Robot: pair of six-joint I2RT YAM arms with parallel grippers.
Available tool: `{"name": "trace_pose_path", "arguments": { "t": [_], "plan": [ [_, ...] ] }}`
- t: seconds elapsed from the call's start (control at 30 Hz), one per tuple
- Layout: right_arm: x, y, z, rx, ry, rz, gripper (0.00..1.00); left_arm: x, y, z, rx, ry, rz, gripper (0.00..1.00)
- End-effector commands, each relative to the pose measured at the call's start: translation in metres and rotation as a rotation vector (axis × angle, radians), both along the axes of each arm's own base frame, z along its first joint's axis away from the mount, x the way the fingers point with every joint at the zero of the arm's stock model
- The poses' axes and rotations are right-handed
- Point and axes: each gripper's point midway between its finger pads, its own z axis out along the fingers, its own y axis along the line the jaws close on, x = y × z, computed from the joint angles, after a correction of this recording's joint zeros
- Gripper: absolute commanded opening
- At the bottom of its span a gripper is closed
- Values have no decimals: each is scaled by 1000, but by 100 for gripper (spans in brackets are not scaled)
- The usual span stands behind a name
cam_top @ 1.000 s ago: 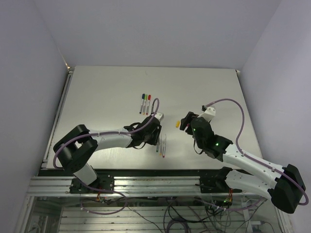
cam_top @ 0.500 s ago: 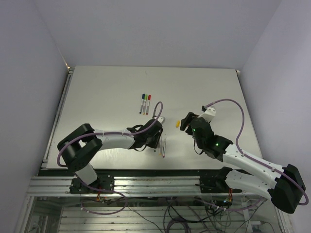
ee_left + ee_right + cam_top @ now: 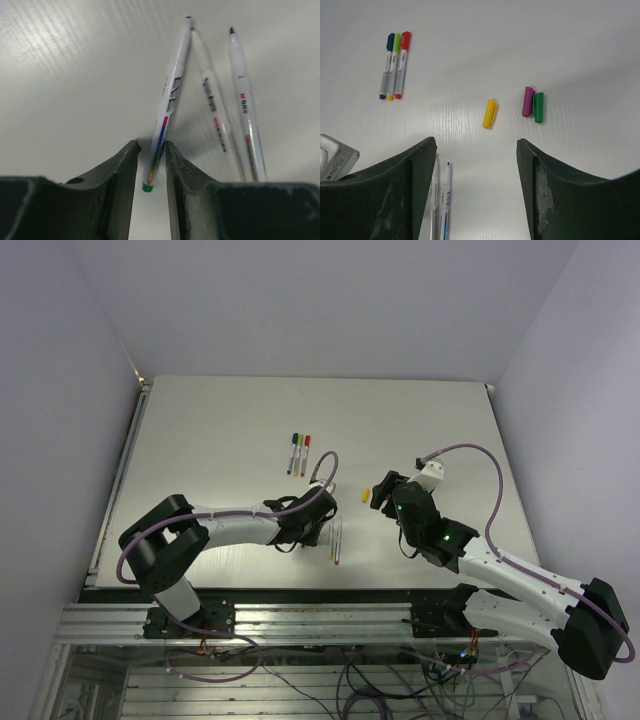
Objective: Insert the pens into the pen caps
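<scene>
Left end effector: the left end effector [image 3: 151, 146] sits low over the bench [image 3: 65, 75], jaws just a narrow slot apart and not pinched; there's a gap showing on the left side.
Pen in the slot: the pen [image 3: 170, 95] has its green rear end right between those jaws, lower middle of the left wrist view, close to the right-hand finger. From there it runs up and slightly right to a dark nib near the top edge.
Pen's look: slim white barrel, rainbow stripe towards the rear, dark print mid-barrel, no cap on.
Neighbours: a second pen [image 3: 212, 95] and a third pen [image 3: 242, 100], both uncapped, lie to its right. The second pen's nib almost meets the first pen's nib, and the barrels fan apart downwards.
In the way: both neighbours' lower ends pass behind the right-hand finger, lower right of the frame.
Right end effector: the right end effector [image 3: 476, 145] is wide open, nothing in it, hovering above the bench.
Caps: the yellow cap [image 3: 490, 113] lies mid-frame in the right wrist view. The purple cap [image 3: 528, 101] and green cap [image 3: 538, 107] lie side by side just to its right.
Capped pens: three capped pens [image 3: 394, 65] lie side by side at upper left, topped blue, yellow-green and red, well apart from the loose caps.
</scene>
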Motion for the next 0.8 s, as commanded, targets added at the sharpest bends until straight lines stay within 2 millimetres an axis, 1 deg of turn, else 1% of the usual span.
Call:
{"name": "trace_pose_path", "arguments": {
  "t": [0.0, 0.23, 0.5, 0.63, 0.7, 0.77],
  "plan": [
    [0, -2, -1, 15, -7, -13, 65, -1, 24, -5, 137, 4, 44, 39],
    [0, 0, -2, 18, -4, -7, 65, -5, 20, -17, 130, 33, 29, 38],
    [-1, -2, -3, 17, -1, -13, 65, -2, 17, -24, 143, 38, 30, 39],
    [-2, -3, -4, 15, 2, -15, 65, -3, 18, -27, 154, 44, 28, 34],
    [-2, -3, -5, 13, 6, -14, 65, -4, 19, -28, 157, 48, 27, 30],
    [-3, -4, -5, 13, 6, -16, 65, -5, 21, -29, 161, 52, 32, 24]
  ]
}}
